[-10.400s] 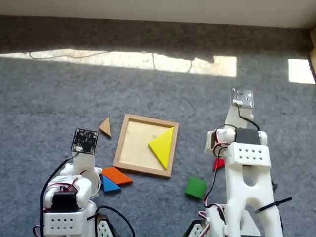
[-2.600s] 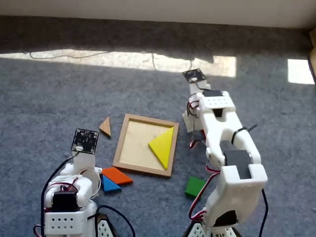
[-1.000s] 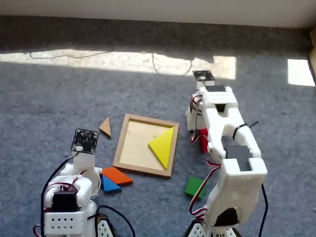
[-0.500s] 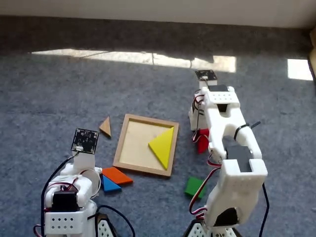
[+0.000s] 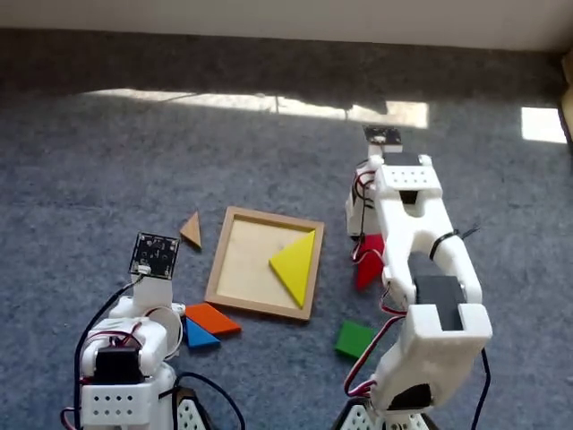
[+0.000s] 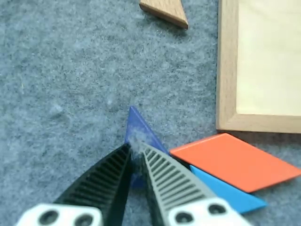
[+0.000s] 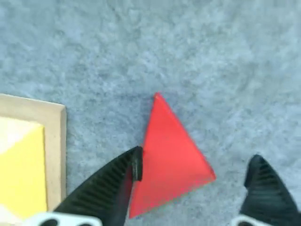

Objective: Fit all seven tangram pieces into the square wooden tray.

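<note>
a: where's the tray?

b: the square wooden tray [image 5: 218, 256] lies flat on the grey carpet [image 5: 107, 179], between the two arms. one piece is in it, a yellow triangle [image 5: 294, 264], up against the rim on the right arm's side.

a: and the other pieces?

b: all loose on the carpet. a red triangle [image 5: 369, 260] lies just outside the tray, beside the right arm [image 5: 421, 260], and a green square [image 5: 355, 339] sits nearer that arm's base. on the other side, an orange slanted piece [image 5: 212, 319] lies right beside a light blue triangle [image 5: 199, 335], close to the tray's near corner. a small tan triangle [image 5: 191, 230] lies near its far corner.

a: what's the right gripper doing?

b: the right gripper [image 7: 196, 162] is low over the red triangle [image 7: 169, 160], fingers wide apart. one finger [image 7: 117, 183] is right at the piece's edge on the tray side, and the other stands clear of it over bare carpet. the tray rim [image 7: 55, 150] and the yellow triangle [image 7: 21, 169] show just beyond.

a: and the left?

b: the left gripper [image 6: 136, 162] has its fingers together, tips over the middle of a dark blue triangle [image 6: 141, 136]. the orange slanted piece [image 6: 235, 162] is just beside it, near the tray rim [image 6: 226, 70].
</note>
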Robot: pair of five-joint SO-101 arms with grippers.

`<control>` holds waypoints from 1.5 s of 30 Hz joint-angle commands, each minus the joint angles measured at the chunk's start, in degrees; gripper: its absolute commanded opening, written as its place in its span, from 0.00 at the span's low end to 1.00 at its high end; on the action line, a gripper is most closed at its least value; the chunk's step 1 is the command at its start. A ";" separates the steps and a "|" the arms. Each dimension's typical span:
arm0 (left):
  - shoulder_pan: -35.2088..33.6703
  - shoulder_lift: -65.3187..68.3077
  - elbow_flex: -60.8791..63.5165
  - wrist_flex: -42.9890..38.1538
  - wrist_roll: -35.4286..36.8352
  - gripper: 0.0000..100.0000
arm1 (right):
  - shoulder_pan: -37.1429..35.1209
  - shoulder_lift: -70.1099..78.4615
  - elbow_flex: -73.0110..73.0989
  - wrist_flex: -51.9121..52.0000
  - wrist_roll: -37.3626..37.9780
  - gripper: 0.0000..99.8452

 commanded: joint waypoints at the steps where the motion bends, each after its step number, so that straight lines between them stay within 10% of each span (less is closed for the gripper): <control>1: -0.57 -1.89 1.10 0.35 0.53 0.01 | 0.48 -4.09 1.10 1.19 -1.76 0.39; 19: -0.57 -1.89 1.10 0.35 0.53 0.01 | -1.80 4.53 4.97 -4.62 1.93 0.33; 29: -0.57 -1.89 1.10 0.35 0.53 0.01 | -4.44 4.18 4.97 -4.62 8.79 0.12; 45: -0.57 -1.89 1.10 0.35 0.53 0.01 | -5.76 -17.19 10.24 -4.44 16.44 0.01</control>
